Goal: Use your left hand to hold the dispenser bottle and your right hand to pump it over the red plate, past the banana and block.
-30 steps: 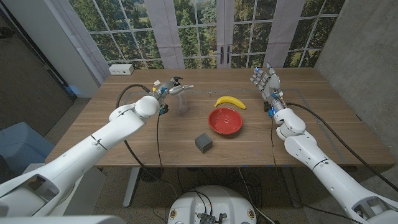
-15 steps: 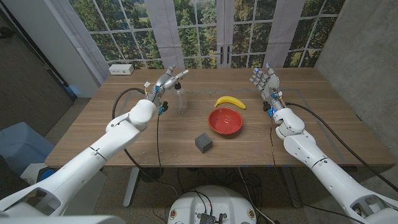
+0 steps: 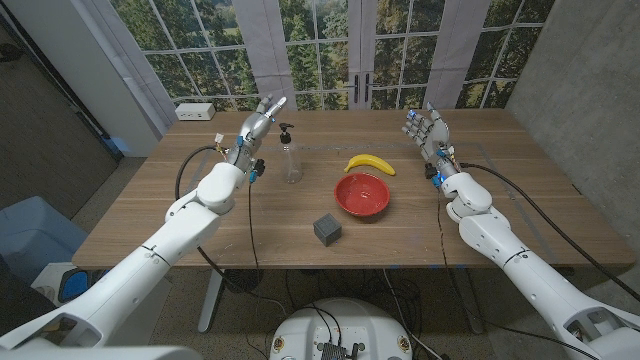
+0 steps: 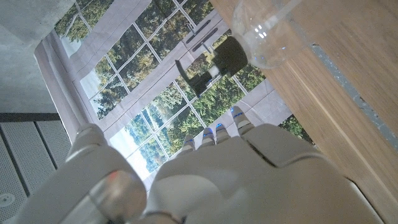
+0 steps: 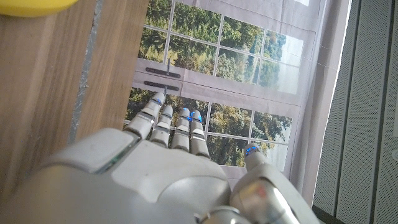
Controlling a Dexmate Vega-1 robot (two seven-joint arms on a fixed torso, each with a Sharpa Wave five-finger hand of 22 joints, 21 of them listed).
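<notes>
Standing dispenser bottle [image 3: 291,158], just beside empty left hand [image 3: 256,128]

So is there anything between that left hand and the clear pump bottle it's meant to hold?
Nothing visible. The left hand is raised with fingers apart just beside the dispenser bottle, with bare table between them.

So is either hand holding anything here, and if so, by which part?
Nothing is held. The left hand is open beside the dispenser bottle; the right hand is open too.
</notes>
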